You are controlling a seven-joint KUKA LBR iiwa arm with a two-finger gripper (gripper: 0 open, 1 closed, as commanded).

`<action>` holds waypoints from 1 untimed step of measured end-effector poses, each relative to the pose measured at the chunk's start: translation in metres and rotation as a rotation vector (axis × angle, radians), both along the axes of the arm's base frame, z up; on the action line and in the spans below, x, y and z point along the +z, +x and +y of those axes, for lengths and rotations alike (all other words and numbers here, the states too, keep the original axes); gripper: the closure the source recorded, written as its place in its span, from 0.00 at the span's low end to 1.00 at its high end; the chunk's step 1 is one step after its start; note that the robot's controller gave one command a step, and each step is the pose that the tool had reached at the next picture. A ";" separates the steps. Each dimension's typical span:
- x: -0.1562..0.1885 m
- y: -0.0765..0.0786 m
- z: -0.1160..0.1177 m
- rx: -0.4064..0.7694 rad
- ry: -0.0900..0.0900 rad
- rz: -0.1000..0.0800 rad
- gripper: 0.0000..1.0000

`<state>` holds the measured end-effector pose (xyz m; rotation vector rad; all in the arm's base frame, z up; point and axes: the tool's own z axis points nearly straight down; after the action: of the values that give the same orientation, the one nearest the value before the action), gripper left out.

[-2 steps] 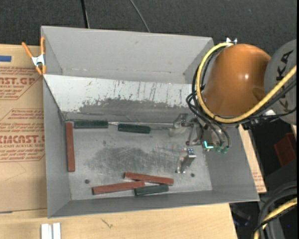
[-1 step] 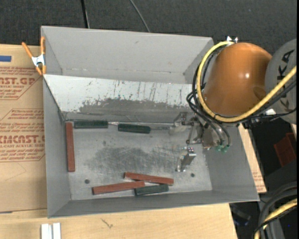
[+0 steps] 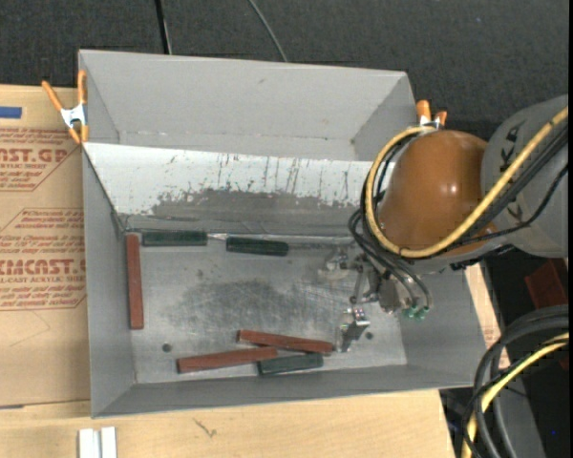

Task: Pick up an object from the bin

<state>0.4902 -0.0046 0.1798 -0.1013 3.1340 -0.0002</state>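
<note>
My gripper [image 3: 351, 332] hangs low over the bin's right front part, its fingertips just right of the end of a reddish-brown stick [image 3: 285, 342] that lies slanted on the floor. A dark green stick [image 3: 290, 364] lies right below that one, and a second reddish-brown stick [image 3: 226, 360] lies to its left. I see nothing between the fingers. How far apart the fingers stand is unclear.
A reddish-brown stick [image 3: 134, 281] lies along the left wall. Two dark green sticks [image 3: 174, 239] [image 3: 258, 247] lie at the back wall. The arm with its orange dome covers the bin's right side.
</note>
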 end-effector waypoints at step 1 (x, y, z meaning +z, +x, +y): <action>-0.052 0.015 0.007 -0.030 0.001 0.007 0.00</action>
<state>0.5056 0.0022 0.1273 -0.0551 3.1423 0.0016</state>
